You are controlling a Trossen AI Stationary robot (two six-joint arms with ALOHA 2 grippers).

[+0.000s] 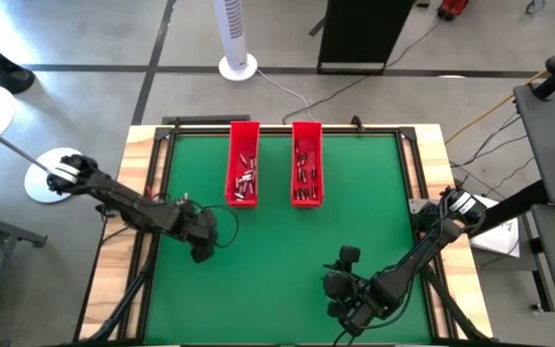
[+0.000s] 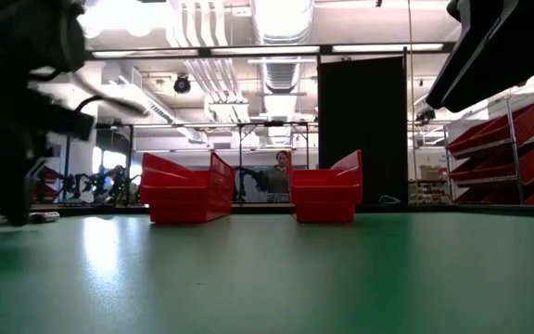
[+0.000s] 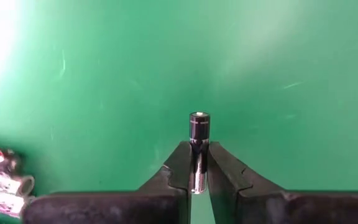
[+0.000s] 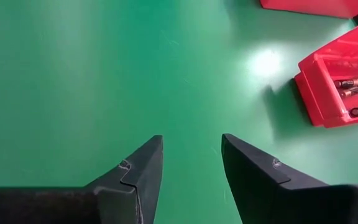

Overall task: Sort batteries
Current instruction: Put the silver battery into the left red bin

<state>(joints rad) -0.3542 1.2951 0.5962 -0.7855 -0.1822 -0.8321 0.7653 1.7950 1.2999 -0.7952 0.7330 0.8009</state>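
left gripper (image 3: 198, 163): we're clamping one battery (image 3: 199, 135) between the fingertips, hanging over the green mat (image 1: 277, 280) just in front of the left red tray (image 1: 244, 145)
right gripper (image 4: 191, 163): we're idling it with fingers parted, holding nothing, near the mat's front edge
other batteries (image 1: 246, 179): we're seeing them lying in the left tray, more in the right red tray (image 1: 306, 145)

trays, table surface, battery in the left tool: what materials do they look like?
Red trays: likely moulded plastic, glossy, with thin flared walls. Table mat: green, smooth, slightly shiny; it shows light glare, possibly vinyl or rubber. Battery clamped in the left tool: metallic casing with a dark band and a bright silvery end cap.
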